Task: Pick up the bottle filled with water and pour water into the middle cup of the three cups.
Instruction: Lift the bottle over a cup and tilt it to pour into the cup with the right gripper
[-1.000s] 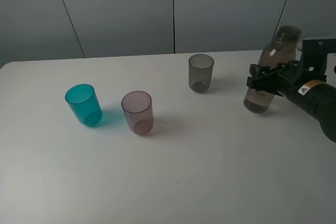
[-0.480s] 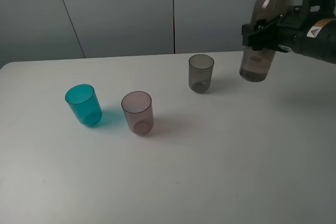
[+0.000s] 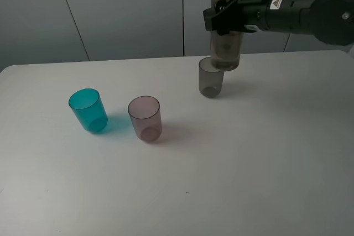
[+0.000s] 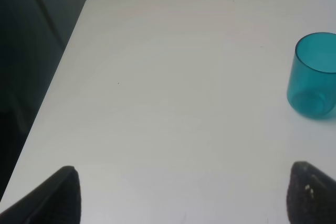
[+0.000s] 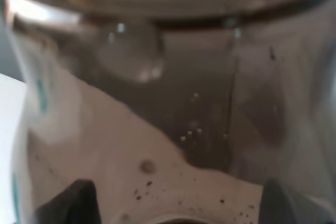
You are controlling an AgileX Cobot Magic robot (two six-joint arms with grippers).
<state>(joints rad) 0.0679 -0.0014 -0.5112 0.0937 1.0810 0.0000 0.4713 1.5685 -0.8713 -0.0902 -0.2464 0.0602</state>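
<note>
Over the far side of the table (image 3: pixel 249 153), the right gripper (image 3: pixel 224 19) pinches the bottle (image 3: pixel 227 53), upright and lifted. In the high view its base overlaps the rim of the smoky grey cup (image 3: pixel 211 78). The middle cup (image 3: pixel 145 118) stands well apart from the bottle, beside the teal cup (image 3: pixel 88 110). The left gripper (image 4: pixel 184 195) is spread wide, holding nothing.

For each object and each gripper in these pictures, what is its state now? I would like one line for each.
bottle: upright, in the air, clamped by the right gripper.
right gripper: shut on the bottle.
left gripper: open, holding nothing.
teal cup: upright on the table, looks empty.
middle cup: upright on the table, looks empty.
grey cup: upright on the table, looks empty.
</note>
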